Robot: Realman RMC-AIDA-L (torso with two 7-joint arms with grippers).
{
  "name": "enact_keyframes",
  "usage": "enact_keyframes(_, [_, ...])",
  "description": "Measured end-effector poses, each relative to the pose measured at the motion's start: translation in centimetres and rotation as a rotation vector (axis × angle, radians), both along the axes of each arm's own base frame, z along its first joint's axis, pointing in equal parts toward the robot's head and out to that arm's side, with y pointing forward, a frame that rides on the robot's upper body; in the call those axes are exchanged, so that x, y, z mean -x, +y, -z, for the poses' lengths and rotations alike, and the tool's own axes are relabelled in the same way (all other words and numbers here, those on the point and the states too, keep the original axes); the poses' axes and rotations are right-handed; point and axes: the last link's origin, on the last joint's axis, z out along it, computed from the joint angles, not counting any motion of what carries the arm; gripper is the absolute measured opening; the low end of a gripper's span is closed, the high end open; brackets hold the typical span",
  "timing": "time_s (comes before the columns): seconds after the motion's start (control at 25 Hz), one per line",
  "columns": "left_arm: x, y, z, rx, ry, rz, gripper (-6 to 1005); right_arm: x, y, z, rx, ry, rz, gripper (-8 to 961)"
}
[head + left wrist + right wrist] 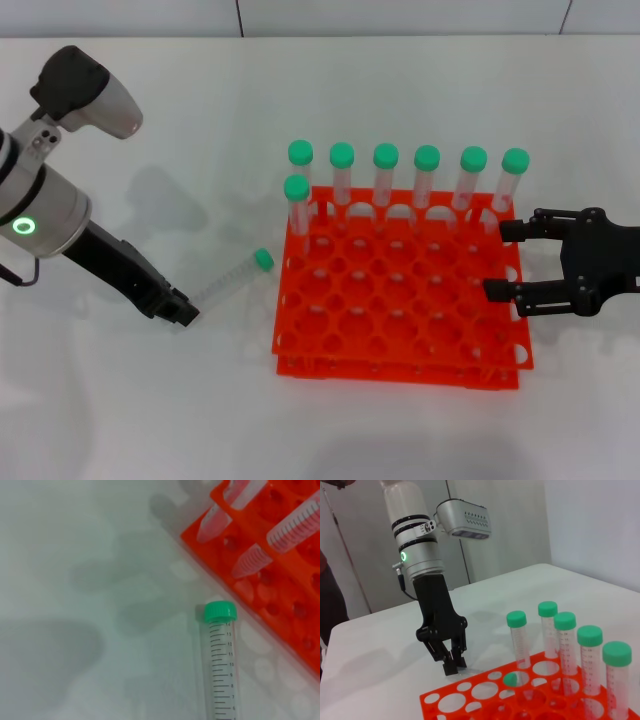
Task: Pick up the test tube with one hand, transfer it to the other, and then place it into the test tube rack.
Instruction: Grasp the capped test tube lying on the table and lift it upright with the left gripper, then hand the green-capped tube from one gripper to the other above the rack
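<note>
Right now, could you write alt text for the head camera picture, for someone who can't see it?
A clear test tube with a green cap lies flat on a white table, with the left gripper lowered at its bottom end. Beside it stands an orange-red test tube rack holding seven upright green-capped tubes. The right gripper hovers open at the rack's right edge.
</note>
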Motion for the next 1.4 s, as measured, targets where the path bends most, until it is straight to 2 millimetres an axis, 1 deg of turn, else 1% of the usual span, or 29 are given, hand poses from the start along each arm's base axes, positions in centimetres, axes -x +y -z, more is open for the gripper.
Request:
enact_keyframes(0.16, [-0.1, 0.1, -0.3, -0.026, -0.046, -0.008, 182, -0.1, 0.0, -0.2, -0.009, 0.003, 0.006, 812])
enact_keyframes(0.32, [0.6, 0.2, -1.5, -0.093, -0.103, -0.033, 182, -0.2, 0.0, -0.3, -0.013, 0.006, 0.009, 812])
enact_keyframes(0.56, [1.9, -0.2, -4.3, -0.251, -0.218, -0.032, 181, 0.0, 0.1, -0.3, -0.02, 0.015, 0.003, 812])
enact_keyframes(0.88, [2.4, -0.2, -8.8, -0.501, -0.402, 0.014, 181, 0.1, 0.3, -0.5, -0.032, 0.025, -0.001, 812])
enact_keyframes(1.0, [2.0, 0.2, -10.2, -0.59, -0.48, 0.059, 181, 0.1, 0.4, -0.6, -0.039, 0.027, 0.001, 812])
enact_keyframes(1.12, [1.3, 0.8, -10.6, -0.662, -0.546, 0.103, 181, 0.1, 0.5, -0.7, -0.046, 0.025, 0.003, 812])
enact_keyframes(1.24, [0.1, 1.7, -10.3, -0.701, -0.6, 0.142, 182, 0.2, 0.7, -0.7, -0.053, 0.025, 0.0, 812])
enact_keyframes(1.4, [-2.2, 2.5, -9.3, -0.722, -0.689, 0.239, 182, 0.4, 0.9, -0.8, -0.068, 0.033, -0.008, 812])
